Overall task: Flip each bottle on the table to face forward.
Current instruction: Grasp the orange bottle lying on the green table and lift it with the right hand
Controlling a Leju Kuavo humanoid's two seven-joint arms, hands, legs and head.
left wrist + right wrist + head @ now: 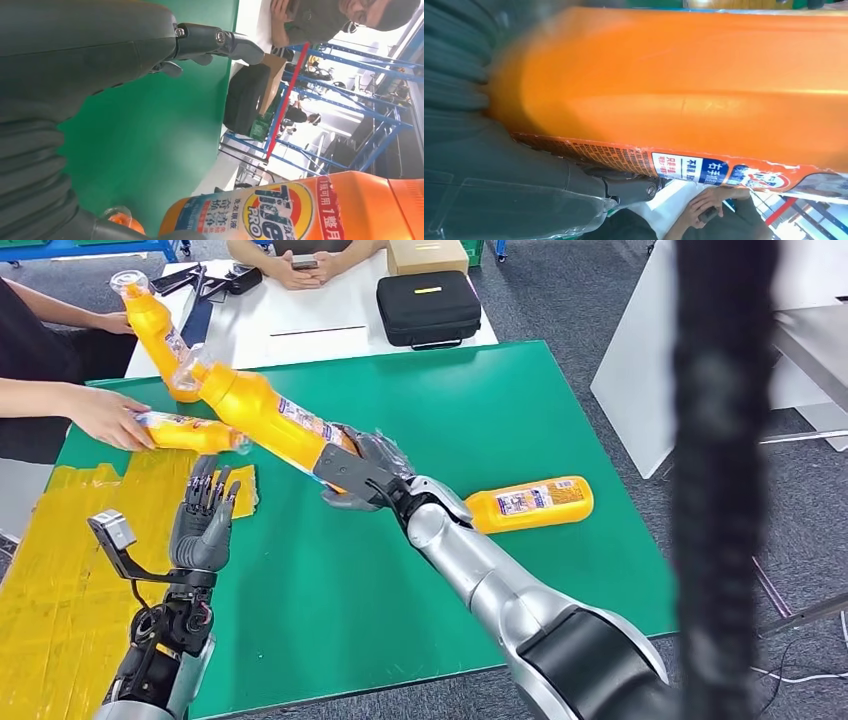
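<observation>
The right hand [362, 472] is clamped on the lower end of an orange bottle [262, 416] and holds it above the green table [500, 410], tilted, with its clear cap [190, 367] pointing up and away to the left. In the right wrist view the orange body of this bottle [674, 85] lies against the palm, and the edge of its label is torn. The left hand [205, 515] holds nothing; its fingers are apart and point upward over the left part of the table, near yellow tape [60, 570].

A second bottle [530, 503] lies on its side on the table just beside the right forearm, its label facing up. A third bottle [190, 432] is held on its side at the left edge by a person's hand [105, 418]. A fourth bottle [155, 330] stands upright on the table behind the first one, its clear cap on top. All four are full of orange liquid.

On the white table [300, 320] behind are a black case [428, 307] and a cardboard box [427, 255], both closed.
</observation>
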